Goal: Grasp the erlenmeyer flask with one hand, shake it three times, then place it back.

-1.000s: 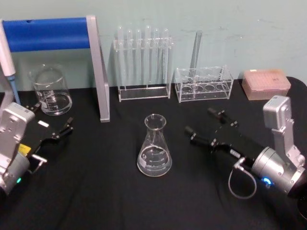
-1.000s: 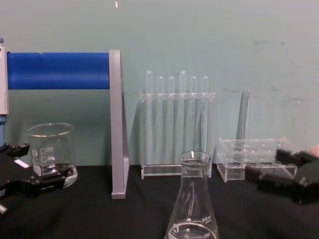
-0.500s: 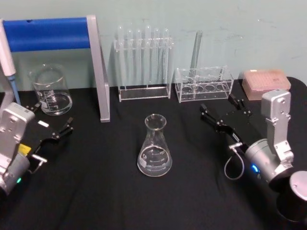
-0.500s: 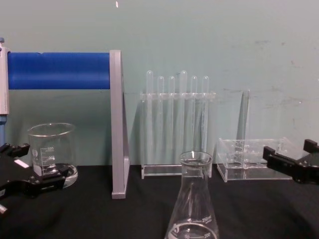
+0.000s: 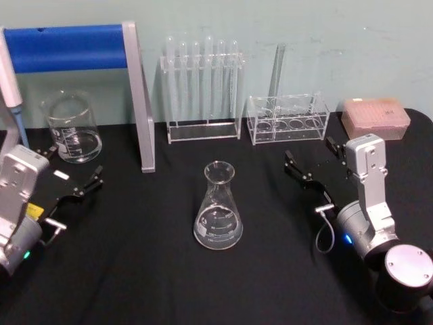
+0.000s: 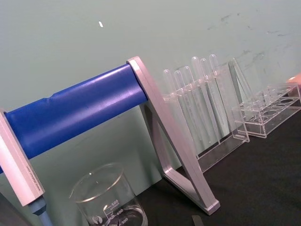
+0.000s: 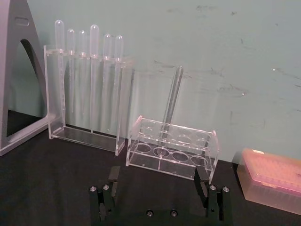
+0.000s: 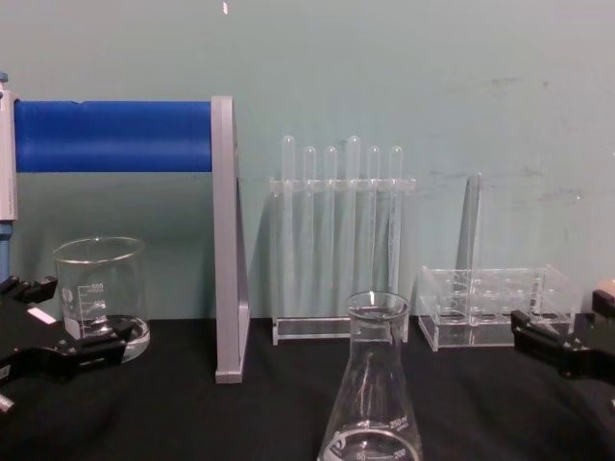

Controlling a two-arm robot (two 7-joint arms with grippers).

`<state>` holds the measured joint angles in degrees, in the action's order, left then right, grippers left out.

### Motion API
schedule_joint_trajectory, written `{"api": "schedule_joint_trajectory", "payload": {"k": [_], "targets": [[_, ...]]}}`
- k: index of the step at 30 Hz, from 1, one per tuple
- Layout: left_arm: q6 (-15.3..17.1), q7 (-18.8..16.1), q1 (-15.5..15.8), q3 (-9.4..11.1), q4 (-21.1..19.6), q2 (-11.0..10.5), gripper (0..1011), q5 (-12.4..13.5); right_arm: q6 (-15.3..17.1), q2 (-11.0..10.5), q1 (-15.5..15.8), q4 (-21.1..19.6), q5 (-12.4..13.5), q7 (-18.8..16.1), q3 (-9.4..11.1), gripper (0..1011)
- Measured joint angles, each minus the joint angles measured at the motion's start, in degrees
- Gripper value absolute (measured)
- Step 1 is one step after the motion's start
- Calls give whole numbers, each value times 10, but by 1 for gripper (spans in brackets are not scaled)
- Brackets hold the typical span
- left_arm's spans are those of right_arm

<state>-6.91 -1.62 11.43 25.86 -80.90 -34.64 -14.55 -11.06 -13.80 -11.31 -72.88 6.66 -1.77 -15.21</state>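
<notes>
The erlenmeyer flask (image 5: 218, 206) stands upright on the black bench (image 5: 149, 271), ungrasped, well to the left of the right hand (image 5: 312, 165) and slightly nearer the robot. The right hand hovers with its fingers (image 7: 113, 179) spread wide and holding nothing, pointed toward the low clear test tube rack (image 5: 287, 118) just beyond it. The pink tip box (image 5: 375, 116) lies beyond and to its right. The left hand (image 5: 76, 174) rests open near the glass beaker (image 5: 71, 127), well apart from the flask.
</notes>
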Motion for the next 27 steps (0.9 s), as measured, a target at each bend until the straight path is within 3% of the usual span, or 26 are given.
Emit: {"api": "schedule_joint_trajectory", "payload": {"k": [27], "targets": [[0, 0, 0, 0, 0, 0, 1001, 0, -1, 1, -1, 1, -2, 0, 0, 1000]]}}
